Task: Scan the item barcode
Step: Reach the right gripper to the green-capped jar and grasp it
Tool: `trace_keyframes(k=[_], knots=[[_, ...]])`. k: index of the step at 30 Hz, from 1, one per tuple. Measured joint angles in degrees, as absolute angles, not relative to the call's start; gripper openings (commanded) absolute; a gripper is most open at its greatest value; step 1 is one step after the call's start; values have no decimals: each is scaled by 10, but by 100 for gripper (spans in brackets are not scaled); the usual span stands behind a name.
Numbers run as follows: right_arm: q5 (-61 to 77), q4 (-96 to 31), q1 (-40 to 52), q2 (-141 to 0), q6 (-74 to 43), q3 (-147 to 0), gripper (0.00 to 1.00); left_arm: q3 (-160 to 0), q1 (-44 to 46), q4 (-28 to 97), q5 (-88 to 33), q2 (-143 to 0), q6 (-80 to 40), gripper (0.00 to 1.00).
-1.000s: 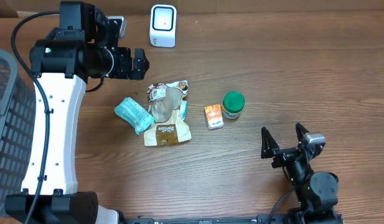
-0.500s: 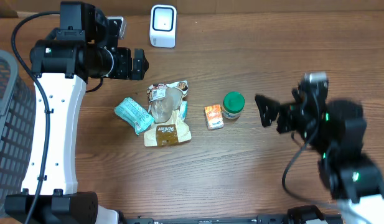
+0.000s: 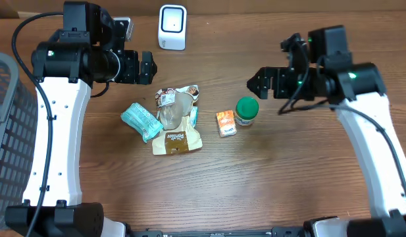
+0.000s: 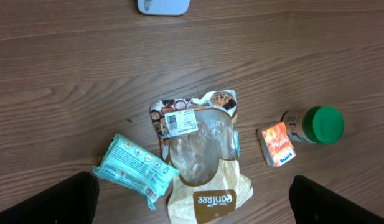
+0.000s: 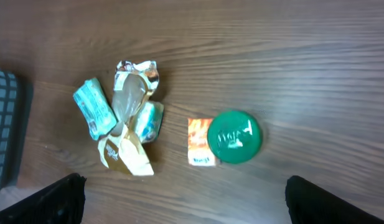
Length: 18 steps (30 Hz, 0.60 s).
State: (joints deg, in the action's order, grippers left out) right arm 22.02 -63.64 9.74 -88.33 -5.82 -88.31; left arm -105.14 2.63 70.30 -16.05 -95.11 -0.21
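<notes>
A white barcode scanner (image 3: 172, 26) stands at the far edge of the table; its lower edge shows at the top of the left wrist view (image 4: 163, 5). The items lie mid-table: a teal packet (image 3: 141, 122), a brown and clear snack bag (image 3: 177, 122) with a barcode label (image 4: 180, 122), a small orange box (image 3: 226, 123) and a green-lidded jar (image 3: 247, 110). My left gripper (image 3: 150, 67) hovers open, high above the bag (image 4: 201, 162). My right gripper (image 3: 275, 64) hovers open, high over the jar (image 5: 234, 137) and box (image 5: 199, 141). Neither holds anything.
A grey mesh basket (image 3: 4, 125) sits at the table's left edge, and its corner shows in the right wrist view (image 5: 5, 124). Bare wood table (image 3: 268, 178) lies in front of and to the right of the items.
My right arm has swung up from the near right edge of the table to above the jar, its gripper still open. The left arm and the items have not moved.
</notes>
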Motion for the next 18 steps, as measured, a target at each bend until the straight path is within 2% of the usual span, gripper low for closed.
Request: trace_keyframes(k=[7,13,18], knots=[[237,-597,109,-943,-63,-883,93,-1051,26,703,-161,-951,-2,100],[155,-609,171,-1005,-67,-884,90,-1051,26,703,-161,-951,-2,100],[52,-634,215,-1056,-175,-884,83,-1051,26,703,-161,-951,-2,100]])
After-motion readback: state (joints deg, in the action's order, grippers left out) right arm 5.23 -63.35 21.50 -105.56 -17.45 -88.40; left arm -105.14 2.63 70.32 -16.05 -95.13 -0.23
